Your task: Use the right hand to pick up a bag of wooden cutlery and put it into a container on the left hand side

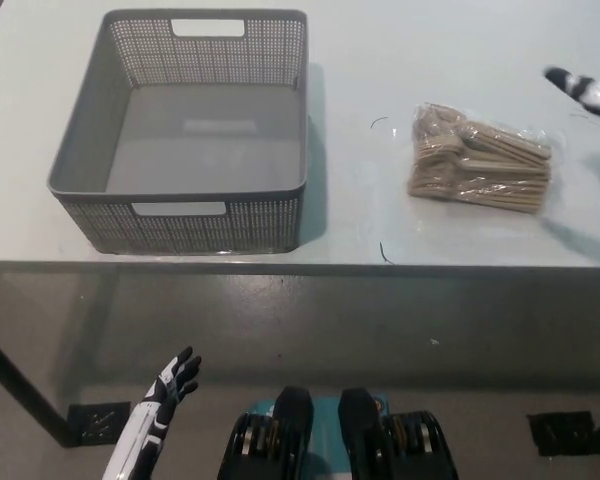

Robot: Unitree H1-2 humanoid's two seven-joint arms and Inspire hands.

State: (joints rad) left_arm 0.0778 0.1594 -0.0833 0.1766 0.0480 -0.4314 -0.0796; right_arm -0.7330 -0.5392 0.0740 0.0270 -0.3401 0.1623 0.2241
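Observation:
A clear bag of wooden cutlery point(480, 160) lies flat on the white table point(400, 60), right of centre. A grey perforated basket point(195, 130) stands empty on the table's left side. My black right hand point(585, 88) shows only as a fingertip part at the right edge, above and to the right of the bag, not touching it; most of it is out of frame. My white left hand point(165, 400) hangs low at the bottom left, below the table's front edge, fingers apart and holding nothing.
The table's front edge point(300, 264) runs across the middle of the picture, with dark floor below it. A short gap of bare table separates the basket from the bag.

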